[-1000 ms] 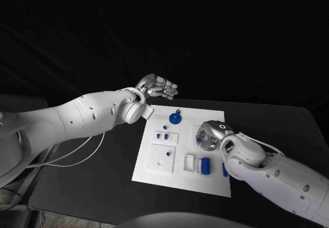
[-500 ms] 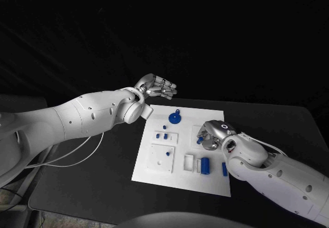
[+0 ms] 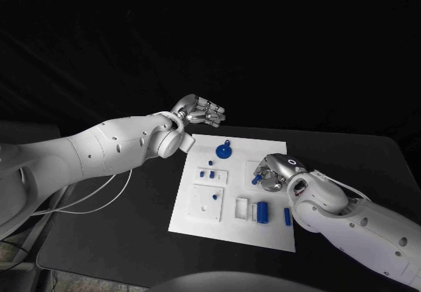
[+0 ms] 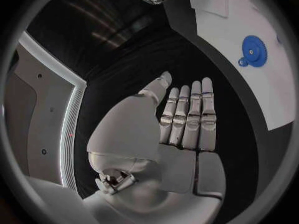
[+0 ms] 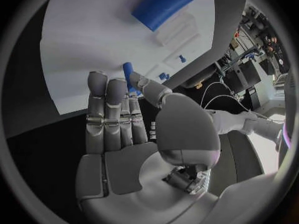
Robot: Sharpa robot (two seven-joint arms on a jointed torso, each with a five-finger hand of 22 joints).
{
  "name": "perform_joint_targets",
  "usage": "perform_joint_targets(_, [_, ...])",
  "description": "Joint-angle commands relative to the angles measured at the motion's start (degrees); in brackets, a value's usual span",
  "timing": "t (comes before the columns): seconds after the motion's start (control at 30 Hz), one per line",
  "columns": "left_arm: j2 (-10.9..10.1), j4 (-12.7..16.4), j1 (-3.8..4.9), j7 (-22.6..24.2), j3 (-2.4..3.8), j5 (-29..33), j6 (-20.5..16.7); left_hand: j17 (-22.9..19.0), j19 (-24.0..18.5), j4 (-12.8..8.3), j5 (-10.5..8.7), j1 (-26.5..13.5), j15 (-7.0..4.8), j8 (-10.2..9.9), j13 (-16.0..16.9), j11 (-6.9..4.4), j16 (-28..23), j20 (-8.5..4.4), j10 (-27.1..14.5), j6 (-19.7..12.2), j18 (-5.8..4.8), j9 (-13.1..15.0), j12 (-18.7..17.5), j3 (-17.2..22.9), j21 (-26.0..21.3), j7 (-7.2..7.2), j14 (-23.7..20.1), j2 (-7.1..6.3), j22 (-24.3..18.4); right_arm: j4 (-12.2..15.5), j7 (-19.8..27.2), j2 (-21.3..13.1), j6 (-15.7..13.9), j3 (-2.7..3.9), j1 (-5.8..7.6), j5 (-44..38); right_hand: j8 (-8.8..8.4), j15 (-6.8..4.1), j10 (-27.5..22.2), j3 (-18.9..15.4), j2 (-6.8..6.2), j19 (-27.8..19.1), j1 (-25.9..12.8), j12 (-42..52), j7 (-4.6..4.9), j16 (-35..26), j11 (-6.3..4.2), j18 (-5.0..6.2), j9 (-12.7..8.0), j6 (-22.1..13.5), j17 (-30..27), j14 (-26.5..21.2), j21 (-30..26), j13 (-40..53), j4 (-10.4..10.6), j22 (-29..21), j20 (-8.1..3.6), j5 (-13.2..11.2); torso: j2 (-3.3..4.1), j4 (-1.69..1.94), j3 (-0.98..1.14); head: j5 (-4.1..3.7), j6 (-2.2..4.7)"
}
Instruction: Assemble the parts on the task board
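The right hand (image 3: 272, 173) is set low over the right side of the white board (image 3: 235, 234), and a small blue peg (image 5: 129, 77) is pinched between thumb and fingers, most likely so it can be lowered into a seat on the board; which seat cannot be told. The left hand (image 3: 200, 112) is held up off the far left corner of the board, fingers straight and close together, nothing in it, probably kept clear of the work. A blue gear (image 3: 224, 150) lies near the board's far edge. Two short pegs (image 3: 206, 174) stand in a white block, and a blue cylinder (image 3: 262, 211) and a thin blue bar (image 3: 287, 216) lie nearer the front, left within reach of the right hand. The board rests on the black worktop (image 3: 114, 243).
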Motion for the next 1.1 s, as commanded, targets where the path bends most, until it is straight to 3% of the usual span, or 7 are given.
perform_joint_targets(0.03, [-0.02,-0.05,0.03,0.01,0.04,0.28,0.65,0.00,-0.30,0.26,-0.10,-0.28,-0.02,-0.15,-0.06,0.14,-0.05,0.21,-0.34,0.40,0.59,-0.03,-0.24,0.16,-0.11,-0.09,-0.35,0.42,0.08,0.91,0.25,-0.46,-1.43,0.27,-0.05,1.82,0.24,-0.32,0.16,-0.30,0.41,2.12,0.11,-0.25,0.07,-0.37,0.01,0.78,2.33,0.42,0.10,0.15,0.30,-0.03,-0.12,0.08,-0.41,-0.23,0.00,0.04,-0.01,0.01,0.12])
perform_joint_targets(0.17, [-0.08,-0.23,0.03,-0.05,0.04,0.27,0.63,0.00,-0.30,0.26,-0.10,-0.28,-0.02,-0.15,-0.06,0.14,-0.05,0.21,-0.34,0.40,0.59,-0.03,-0.24,0.16,-0.11,-0.09,-0.35,0.42,0.08,2.10,0.46,-1.06,-1.43,1.09,-0.04,3.52,0.22,-0.34,0.18,-0.48,0.41,2.12,0.18,-0.28,0.07,-0.44,-0.01,0.77,2.45,0.45,0.11,0.12,0.06,0.01,-0.12,0.02,-0.43,-0.23,-0.03,0.00,-0.01,0.08,0.12])
perform_joint_targets(0.3, [-0.12,-0.39,0.03,-0.06,0.04,0.26,0.62,0.00,-0.30,0.26,-0.10,-0.28,-0.02,-0.15,-0.06,0.14,-0.05,0.21,-0.34,0.40,0.59,-0.03,-0.24,0.16,-0.11,-0.09,-0.35,0.42,0.08,3.25,0.52,-1.49,-1.21,1.74,-0.04,5.18,0.22,-0.32,0.09,-0.66,0.74,2.14,0.67,-0.33,0.12,-0.53,0.02,0.77,2.47,0.35,0.09,0.14,-0.10,0.01,-0.10,-0.07,-0.41,-2.20,-0.02,-0.02,0.01,0.21,0.11])
perform_joint_targets(0.67, [0.10,-0.88,0.03,0.07,0.04,0.25,0.47,0.00,-0.30,0.26,-0.10,-0.28,-0.02,-0.15,-0.06,0.14,-0.05,0.21,-0.34,0.40,0.59,-0.03,-0.24,0.16,-0.11,-0.09,-0.35,0.42,0.08,6.26,0.68,-0.88,-0.23,2.33,-0.03,4.35,0.22,-0.30,0.08,-0.93,0.75,2.14,0.80,-0.34,0.12,-0.54,0.02,0.71,2.48,0.35,0.15,0.15,0.28,0.03,-0.04,0.09,-0.40,-1.96,-0.08,-0.07,-0.10,0.60,0.14])
perform_joint_targets(0.8, [0.70,-1.51,-0.20,0.20,0.04,0.26,0.54,0.00,-0.30,0.28,-0.05,-0.30,-0.04,-0.14,-0.06,0.12,-0.05,0.20,-0.26,0.44,0.60,-0.02,-0.23,0.17,-0.09,-0.11,-0.30,0.40,0.22,5.58,1.20,1.07,-0.17,1.84,0.02,2.41,0.21,-0.29,0.06,-0.98,0.77,2.13,0.82,-0.35,0.13,-0.56,0.03,0.70,2.48,0.31,0.16,0.13,0.33,0.03,-0.01,0.13,-0.39,-1.95,-0.29,0.16,-0.10,1.48,0.02])
perform_joint_targets(0.97, [1.74,-2.72,-0.61,0.39,0.04,0.28,0.53,0.00,-0.30,0.33,-0.03,-0.35,-0.06,-0.15,-0.06,0.10,-0.05,0.19,-0.21,0.42,0.59,-0.02,-0.24,0.20,-0.09,-0.08,-0.25,0.47,0.24,4.41,2.05,4.32,-0.59,0.47,0.14,-0.29,0.22,-0.30,0.08,-1.07,0.71,2.15,0.85,-0.35,0.12,-0.55,0.03,0.71,2.47,0.34,0.20,0.17,0.33,0.03,-0.02,0.22,-0.40,-1.49,-0.56,0.33,-0.15,2.01,-0.07])
perform_joint_targets(1.1, [2.65,-3.91,-0.88,0.33,0.04,0.30,0.24,0.00,-0.30,0.33,-0.03,-0.35,-0.06,-0.15,-0.06,0.10,-0.05,0.19,-0.21,0.42,0.59,-0.02,-0.24,0.20,-0.09,-0.08,-0.25,0.47,0.24,3.90,2.63,6.70,-0.83,-1.11,0.15,-1.60,0.22,-0.30,0.10,-1.13,0.67,2.16,0.83,-0.35,0.12,-0.54,0.02,0.72,2.47,0.36,0.23,0.17,0.28,0.02,-0.04,0.25,-0.40,-1.32,-0.78,0.44,-0.17,2.63,-0.35])
